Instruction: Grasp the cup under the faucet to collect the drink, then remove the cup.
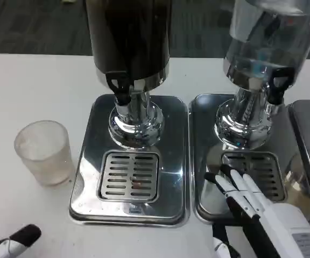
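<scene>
Left hand [12,241], grip state unclear, sits at seven o'clock, the frosted cup [43,152] stands on the table at nine beside the dark dispenser's drip tray [131,161], and the empty right hand [252,201], fingers extended, overlies the clear dispenser's grate [262,169] at four.

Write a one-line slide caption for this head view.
Frosted cup stands left of the dark dispenser, not under its faucet; right hand rests over the neighbouring drip tray.
</scene>
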Available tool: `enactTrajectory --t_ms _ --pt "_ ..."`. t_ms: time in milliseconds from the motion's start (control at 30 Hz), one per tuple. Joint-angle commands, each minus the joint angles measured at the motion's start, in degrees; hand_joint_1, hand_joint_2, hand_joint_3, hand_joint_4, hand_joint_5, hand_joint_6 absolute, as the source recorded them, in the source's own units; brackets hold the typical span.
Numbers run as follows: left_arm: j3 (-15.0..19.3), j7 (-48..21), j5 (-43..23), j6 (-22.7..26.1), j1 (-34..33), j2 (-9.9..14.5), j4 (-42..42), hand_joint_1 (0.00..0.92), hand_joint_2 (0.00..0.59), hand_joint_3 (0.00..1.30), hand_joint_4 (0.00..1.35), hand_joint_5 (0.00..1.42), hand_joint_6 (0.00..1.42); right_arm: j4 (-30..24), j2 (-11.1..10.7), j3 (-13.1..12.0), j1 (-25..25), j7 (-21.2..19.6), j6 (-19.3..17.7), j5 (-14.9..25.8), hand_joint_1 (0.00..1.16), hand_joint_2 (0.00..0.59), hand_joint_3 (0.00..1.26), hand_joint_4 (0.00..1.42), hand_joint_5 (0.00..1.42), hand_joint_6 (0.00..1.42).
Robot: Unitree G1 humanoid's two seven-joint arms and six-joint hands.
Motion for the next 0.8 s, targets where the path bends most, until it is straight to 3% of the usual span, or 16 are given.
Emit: enactTrajectory --t_ms 33,400,800 --pt "0.9 -1.7 -1.2 1.4 -2.4 1.0 1.7 0.000 0.034 0.00 0.00 0.00 0.08 -0.4 0.4 0.3 0.1 0.0 0.3 0.1 0.48 0.585 0.11 0.00 0.00 0.18" --pt "0.2 -4.1 -4.1 3.9 -12.2 3.1 12.1 0.000 0.030 0.00 0.00 0.00 0.05 0.0 0.7 1.3 -0.5 0.0 0.4 0.1 0.48 0.585 0.12 0.01 0.00 0.19" --pt "-2.1 -4.9 -5.1 4.3 -22.8 7.7 25.8 0.000 0.026 0.00 0.00 0.00 0.05 0.4 1.3 2.7 -1.4 -0.6 0.2 -0.4 0.48 0.585 0.13 0.03 0.00 0.20"
